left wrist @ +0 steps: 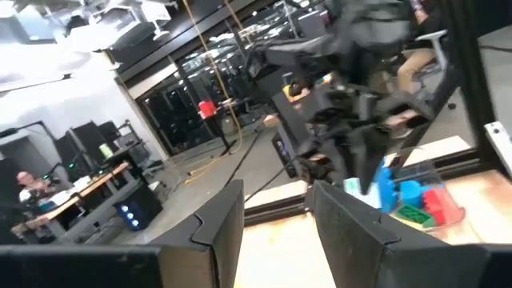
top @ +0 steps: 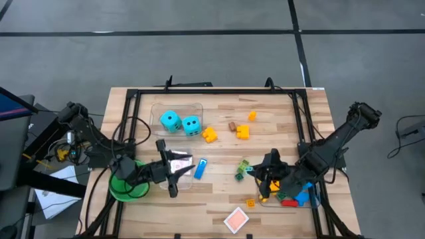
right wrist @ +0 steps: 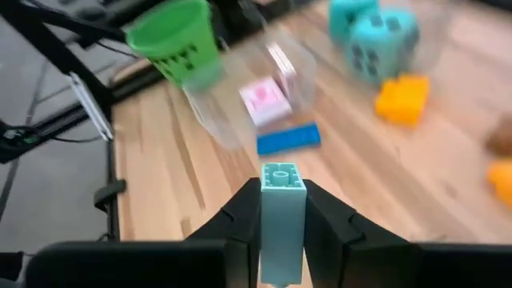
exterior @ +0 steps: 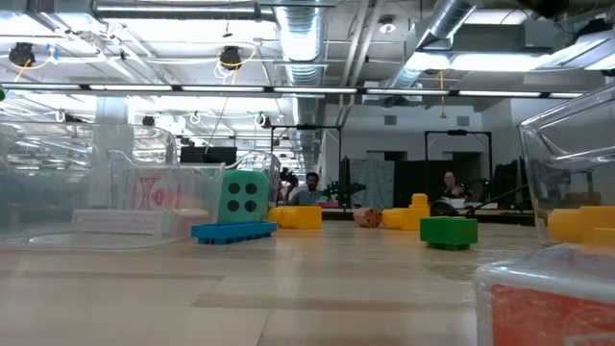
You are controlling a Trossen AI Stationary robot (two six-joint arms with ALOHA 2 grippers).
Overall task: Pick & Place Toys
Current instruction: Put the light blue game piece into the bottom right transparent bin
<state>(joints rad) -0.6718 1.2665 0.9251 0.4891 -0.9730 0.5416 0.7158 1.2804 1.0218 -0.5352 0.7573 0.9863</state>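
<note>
I have the right pincer clamped on a pale teal brick, low right of the overhead frame beside the clear bin of bricks. The left pincer (fingers apart, holding nothing) sits lower left, over the card bin. Both cyan dice sit upper left in a clear bin.

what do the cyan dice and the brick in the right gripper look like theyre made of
Cyan dice: probably soft foam, matte with no glare and rounded corners. Pale teal brick clamped in the right gripper: likely hard moulded plastic, smooth, crisp-edged, with a round stud on top.
</note>
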